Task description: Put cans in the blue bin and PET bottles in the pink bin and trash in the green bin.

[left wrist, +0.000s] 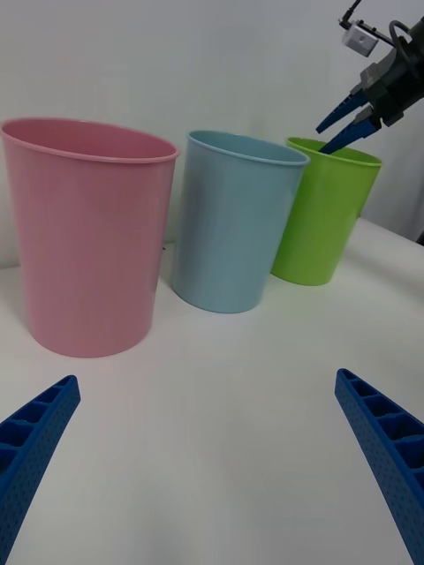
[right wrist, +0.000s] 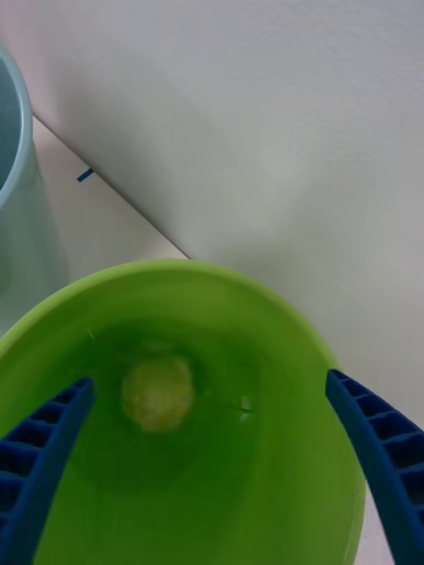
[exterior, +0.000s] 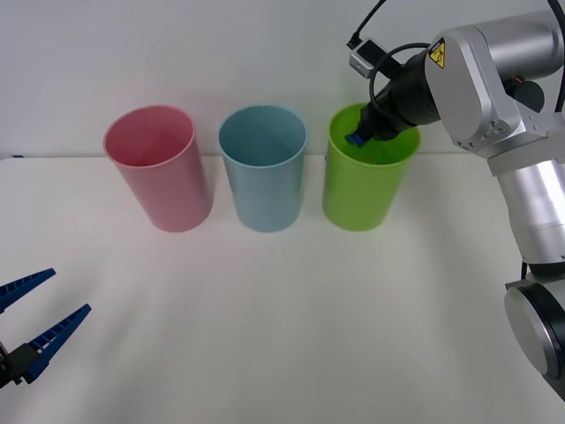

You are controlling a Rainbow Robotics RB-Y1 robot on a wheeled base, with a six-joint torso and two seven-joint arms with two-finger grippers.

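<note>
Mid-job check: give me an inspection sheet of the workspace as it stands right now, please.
Surface: white table, bare in front of the bins.
Job's things: pink bin, blue bin and green bin upright in a row; trash lies inside the green bin.
Clutter: nothing seen.
Grippers: right gripper open at the green bin's mouth, holding nothing; left gripper open, raised near the table's near-left edge.
Cables: black cable on the right wrist.
Surroundings: plain white wall.
</note>
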